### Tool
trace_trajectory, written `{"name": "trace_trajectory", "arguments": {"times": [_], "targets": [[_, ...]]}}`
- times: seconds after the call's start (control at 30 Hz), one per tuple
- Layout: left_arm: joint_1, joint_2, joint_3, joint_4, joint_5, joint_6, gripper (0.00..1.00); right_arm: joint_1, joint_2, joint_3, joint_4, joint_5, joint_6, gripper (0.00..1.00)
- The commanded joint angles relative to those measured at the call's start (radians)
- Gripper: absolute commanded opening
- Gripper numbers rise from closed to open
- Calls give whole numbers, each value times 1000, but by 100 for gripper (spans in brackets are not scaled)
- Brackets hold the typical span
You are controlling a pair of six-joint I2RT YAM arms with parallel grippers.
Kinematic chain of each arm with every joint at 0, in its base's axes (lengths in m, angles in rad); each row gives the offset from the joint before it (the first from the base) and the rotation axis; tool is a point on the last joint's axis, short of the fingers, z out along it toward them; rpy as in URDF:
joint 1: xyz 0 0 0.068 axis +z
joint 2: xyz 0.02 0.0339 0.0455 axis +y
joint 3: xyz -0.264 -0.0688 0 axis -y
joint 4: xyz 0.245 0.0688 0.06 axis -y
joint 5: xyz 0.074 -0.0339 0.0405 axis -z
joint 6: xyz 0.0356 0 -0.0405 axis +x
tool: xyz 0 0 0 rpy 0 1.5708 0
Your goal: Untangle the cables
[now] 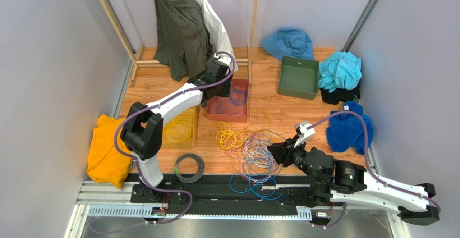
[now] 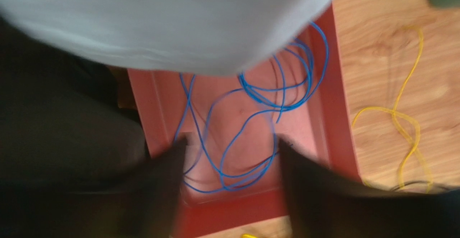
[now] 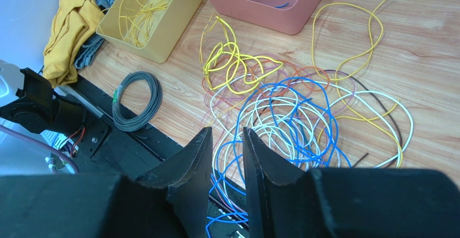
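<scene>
Left wrist view, all blurred: my left hand (image 2: 229, 141) shows only as two dark, smeared fingers (image 2: 162, 184). A white cloth (image 2: 162, 17) fills the top and hides one end of the red tray (image 2: 337, 114) and part of the blue cables (image 2: 259, 95) in it. Right wrist view: the cable pile (image 3: 291, 119) passes under my right hand (image 3: 227, 133) and off the bottom edge. The red tray is cut off by the top edge.
</scene>
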Motion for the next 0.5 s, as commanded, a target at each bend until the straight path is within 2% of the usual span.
{"name": "trace_trajectory", "arguments": {"times": [0.0, 0.17, 0.23, 0.47], "targets": [[6, -124, 54, 23, -31, -19, 95, 3, -18, 7, 10, 26, 23, 31], [-9, -264, 44, 0, -20, -28, 97, 3, -12, 2, 24, 25, 32, 31], [-56, -351, -1, -4, -40, -37, 98, 3, 1, -6, 38, 29, 34, 31], [-348, -667, -358, 99, -177, -184, 98, 3, 108, -81, 128, 31, 69, 36]]}}
